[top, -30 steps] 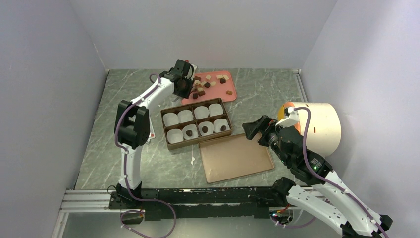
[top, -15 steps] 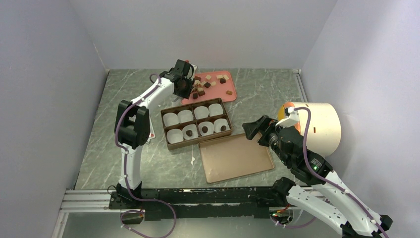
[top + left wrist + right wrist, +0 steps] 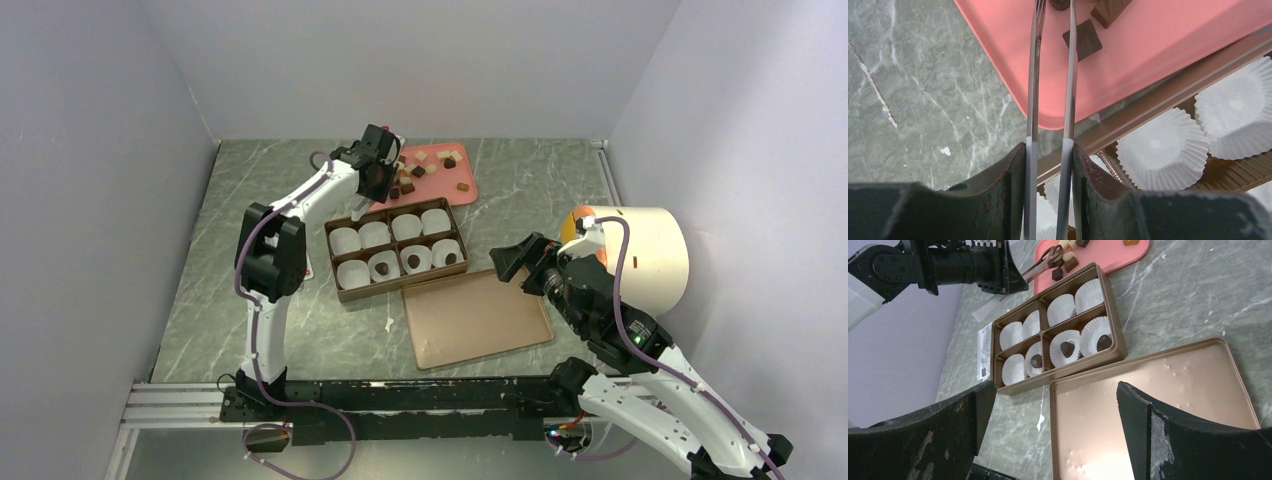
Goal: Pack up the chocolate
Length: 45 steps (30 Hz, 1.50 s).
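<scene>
Chocolate chunks [image 3: 418, 166], dark, caramel and cream, lie scattered on a pink tray [image 3: 468, 174]. My left gripper [image 3: 379, 172] hangs over the tray's near left edge, shut on a pair of metal tweezers [image 3: 1068, 75]. The tweezer tips straddle a dark chunk [image 3: 1060, 4] at the top of the left wrist view; another dark chunk [image 3: 1082, 40] lies just right of them. A brown box [image 3: 400, 286] of white paper cups holds three chocolates [image 3: 1067, 348]. My right gripper [image 3: 1055, 415] stands wide open, with nothing between its fingers, above the gold lid [image 3: 1158, 405].
The gold lid [image 3: 478, 318] lies flat in front of the box. A large cream cylinder [image 3: 650, 255] stands at the right beside my right arm. A printed card [image 3: 983, 352] lies left of the box. Pale walls close in the table on three sides.
My left gripper has shifted slightly right and farther over the pink tray with the tweezers. The right arm has not moved.
</scene>
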Available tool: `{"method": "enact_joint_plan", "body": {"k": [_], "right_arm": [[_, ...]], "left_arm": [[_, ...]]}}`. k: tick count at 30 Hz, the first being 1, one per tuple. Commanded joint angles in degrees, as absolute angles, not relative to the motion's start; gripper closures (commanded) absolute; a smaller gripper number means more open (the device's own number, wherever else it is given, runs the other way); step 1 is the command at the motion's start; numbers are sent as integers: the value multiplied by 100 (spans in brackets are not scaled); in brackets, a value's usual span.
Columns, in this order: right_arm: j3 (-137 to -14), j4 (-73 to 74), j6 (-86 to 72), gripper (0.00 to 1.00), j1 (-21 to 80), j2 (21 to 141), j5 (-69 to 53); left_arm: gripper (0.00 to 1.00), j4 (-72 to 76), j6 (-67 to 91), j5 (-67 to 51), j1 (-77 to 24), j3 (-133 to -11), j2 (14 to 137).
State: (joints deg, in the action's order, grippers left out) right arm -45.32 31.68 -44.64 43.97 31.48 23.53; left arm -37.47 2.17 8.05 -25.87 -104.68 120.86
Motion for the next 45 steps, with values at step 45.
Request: {"method": "enact_joint_plan", "body": {"k": [45], "right_arm": [[-4469, 2992, -4387, 4, 4386, 3199, 2390]], "left_arm": [[74, -4990, 884, 723, -2656, -8951, 8707]]}}
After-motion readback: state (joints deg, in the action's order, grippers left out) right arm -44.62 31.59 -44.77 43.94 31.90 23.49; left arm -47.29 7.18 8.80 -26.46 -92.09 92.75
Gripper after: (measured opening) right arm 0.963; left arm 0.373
